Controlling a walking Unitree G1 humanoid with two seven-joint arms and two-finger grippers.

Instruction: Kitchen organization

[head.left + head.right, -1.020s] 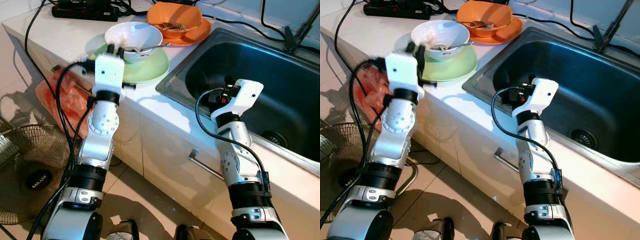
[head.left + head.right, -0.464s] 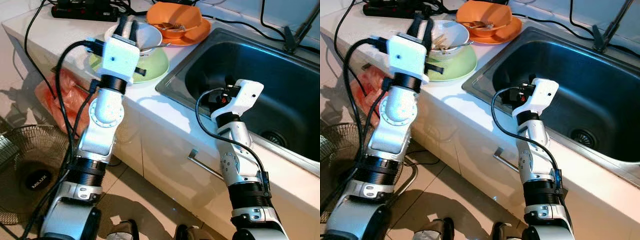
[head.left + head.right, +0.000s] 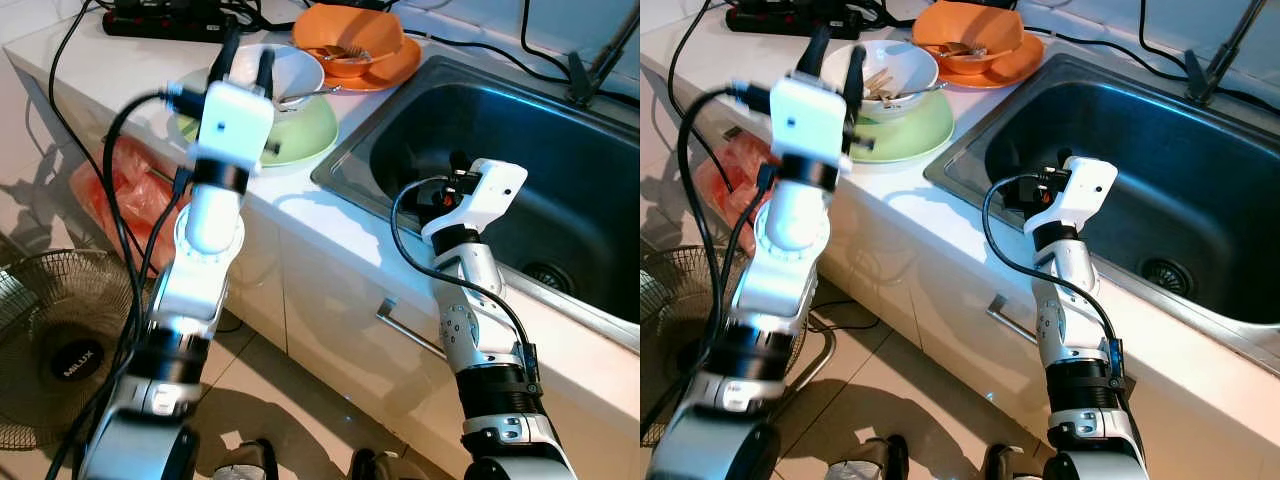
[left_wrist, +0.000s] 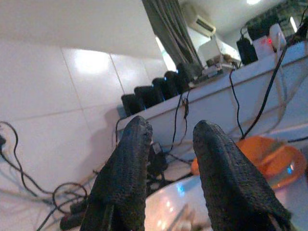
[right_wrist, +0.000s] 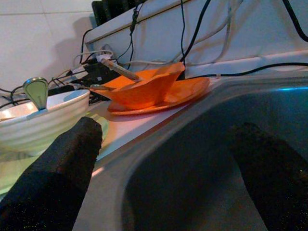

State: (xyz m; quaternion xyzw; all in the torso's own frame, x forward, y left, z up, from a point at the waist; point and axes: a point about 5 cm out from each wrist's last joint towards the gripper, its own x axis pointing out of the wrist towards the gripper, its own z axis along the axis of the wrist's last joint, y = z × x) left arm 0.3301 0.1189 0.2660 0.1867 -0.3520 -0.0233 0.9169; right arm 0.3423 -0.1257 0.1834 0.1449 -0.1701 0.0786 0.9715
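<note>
A white bowl (image 3: 288,68) holding a spoon (image 3: 303,95) and chopsticks sits on a green plate (image 3: 303,135) on the counter. Behind it an orange bowl (image 3: 350,35) rests on an orange plate (image 3: 396,70). My left gripper (image 3: 246,58) is raised at the near rim of the white bowl, fingers (image 4: 122,178) open and holding nothing. In the left wrist view the white bowl (image 4: 175,211) lies just below the fingertips. My right gripper (image 5: 163,178) hovers over the left edge of the steel sink (image 3: 560,170), open and empty.
A black power strip (image 3: 170,22) and cables lie at the back of the counter. The faucet (image 3: 600,60) stands behind the sink. A floor fan (image 3: 60,340) and a red plastic bag (image 3: 140,200) are by the cabinet at my left.
My left arm rose from the counter's front edge by the green plate up to the white bowl, its fingers now pointing up over the near rim. The right arm has stayed still.
</note>
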